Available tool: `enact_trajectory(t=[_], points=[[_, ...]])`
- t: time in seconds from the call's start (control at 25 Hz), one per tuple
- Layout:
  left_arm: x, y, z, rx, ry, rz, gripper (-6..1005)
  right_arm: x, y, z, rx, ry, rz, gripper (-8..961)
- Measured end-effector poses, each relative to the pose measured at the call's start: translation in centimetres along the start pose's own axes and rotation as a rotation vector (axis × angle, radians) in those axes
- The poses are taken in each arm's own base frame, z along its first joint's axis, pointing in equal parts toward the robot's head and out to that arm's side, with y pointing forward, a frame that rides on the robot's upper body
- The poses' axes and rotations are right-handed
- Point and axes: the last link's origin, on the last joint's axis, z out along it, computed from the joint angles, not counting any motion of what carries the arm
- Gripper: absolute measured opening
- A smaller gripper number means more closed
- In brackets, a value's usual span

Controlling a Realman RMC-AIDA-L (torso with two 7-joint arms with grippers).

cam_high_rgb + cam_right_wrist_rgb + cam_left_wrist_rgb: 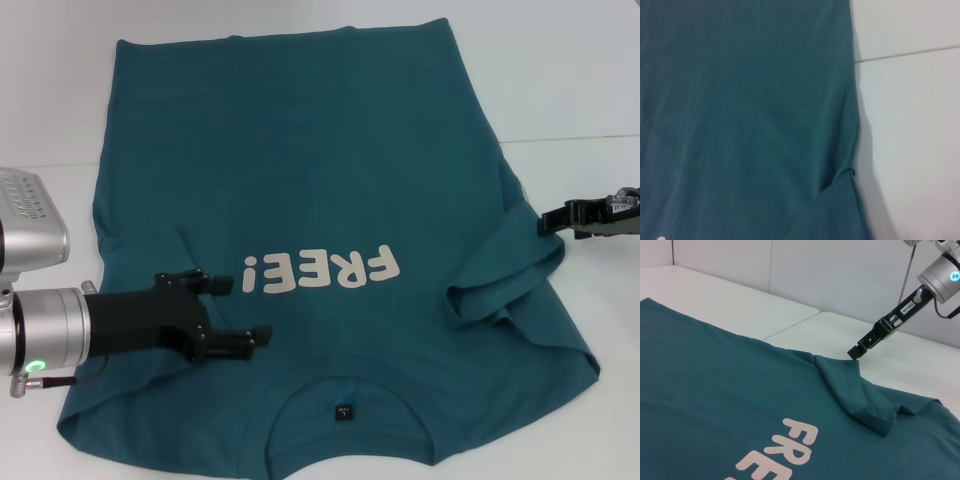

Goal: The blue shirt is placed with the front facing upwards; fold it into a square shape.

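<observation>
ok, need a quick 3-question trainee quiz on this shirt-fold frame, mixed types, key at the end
1. True or false: the blue shirt lies with its lettering facing up.
2. Which gripper is over the shirt? A) left gripper B) right gripper C) both
3. Fill in: the sleeve on the robot's ____ side is already folded in over the body of the shirt.

Key:
1. True. "FREE!" shows in the head view, with the collar nearest the robot.
2. A. It sits open over the shirt beside the lettering; the right gripper is at the shirt's edge, over the white table.
3. right
</observation>
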Motion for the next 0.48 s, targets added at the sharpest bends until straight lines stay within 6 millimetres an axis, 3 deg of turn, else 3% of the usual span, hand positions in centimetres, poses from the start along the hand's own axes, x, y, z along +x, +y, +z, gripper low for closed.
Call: enact_trajectory(t=[0.48], points=[[0.1,0.1,-0.1,-0.010,0.003,0.004,934,0.6,0.2,1.3,0.017,-0.011,0.014,551]])
